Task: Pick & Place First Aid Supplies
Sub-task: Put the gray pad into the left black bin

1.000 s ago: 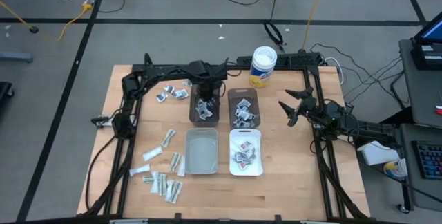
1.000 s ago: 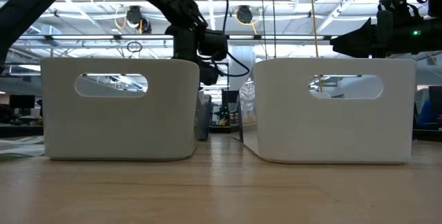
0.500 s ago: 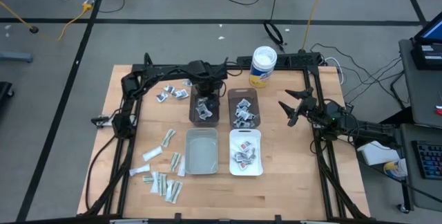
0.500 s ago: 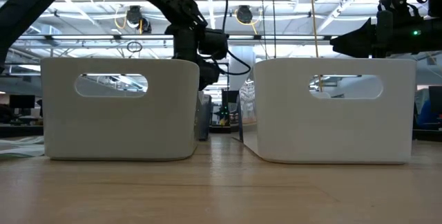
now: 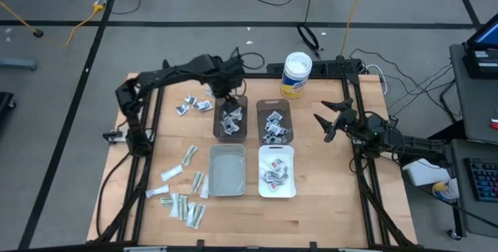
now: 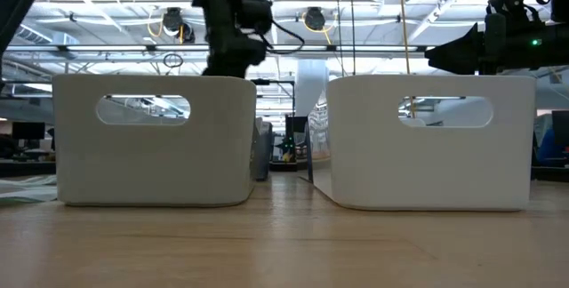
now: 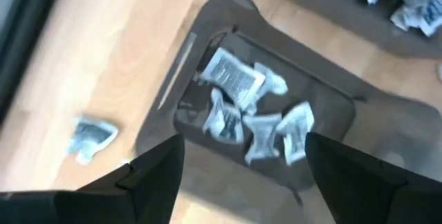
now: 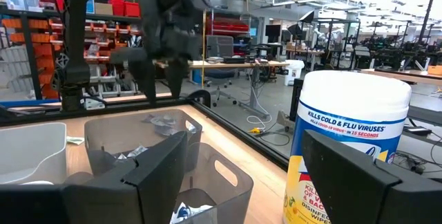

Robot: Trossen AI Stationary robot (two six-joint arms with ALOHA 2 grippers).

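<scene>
Nearest the front edge of the surface [image 5: 327, 205], loose first aid supplies [image 5: 184, 205] lie to the left of a grey bin [image 5: 226, 169], beside a white bin [image 5: 276, 171] holding a few packets; behind these stand two dark bins, the left dark bin [image 5: 230, 118] and the right dark bin [image 5: 273, 121], each with packets inside. The left gripper [image 5: 226, 90] hangs just over the far end of the left dark bin, jaws apart and holding nothing; the right gripper [image 5: 330, 121] waits off to the right, jaws apart too; farther back stands a white tub [image 5: 296, 74].

Crinkly foil packets [image 7: 235, 82], wooden table [image 5: 327, 182]
</scene>
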